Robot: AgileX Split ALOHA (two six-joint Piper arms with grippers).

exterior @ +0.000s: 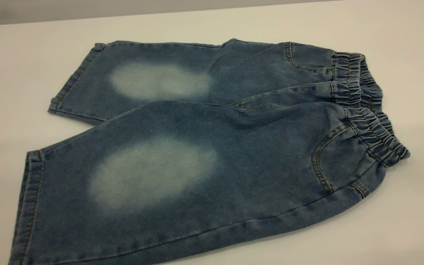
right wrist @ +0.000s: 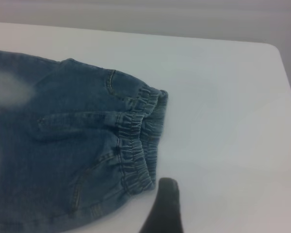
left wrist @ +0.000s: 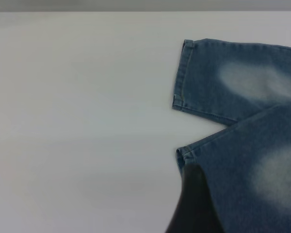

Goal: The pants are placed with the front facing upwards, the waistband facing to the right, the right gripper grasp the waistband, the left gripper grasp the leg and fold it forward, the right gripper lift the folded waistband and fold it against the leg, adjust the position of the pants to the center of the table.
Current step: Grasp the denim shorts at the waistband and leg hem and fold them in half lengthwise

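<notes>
The pants (exterior: 204, 154) lie flat on the white table (exterior: 399, 221), front up, with pale knee patches showing. Their two legs spread toward the left and the gathered waistband (exterior: 366, 106) is at the right. Neither gripper appears in the exterior view. In the left wrist view a dark part of my left gripper (left wrist: 196, 204) shows in front of the near leg's hem (left wrist: 185, 154), at its outer corner. In the right wrist view a dark part of my right gripper (right wrist: 166, 204) hovers over bare table, close beside the near end of the waistband (right wrist: 136, 145).
Bare white tabletop surrounds the pants on all sides. The table's far edge (exterior: 123, 14) runs behind the pants, and its rounded corner (right wrist: 276, 48) shows in the right wrist view beyond the waistband.
</notes>
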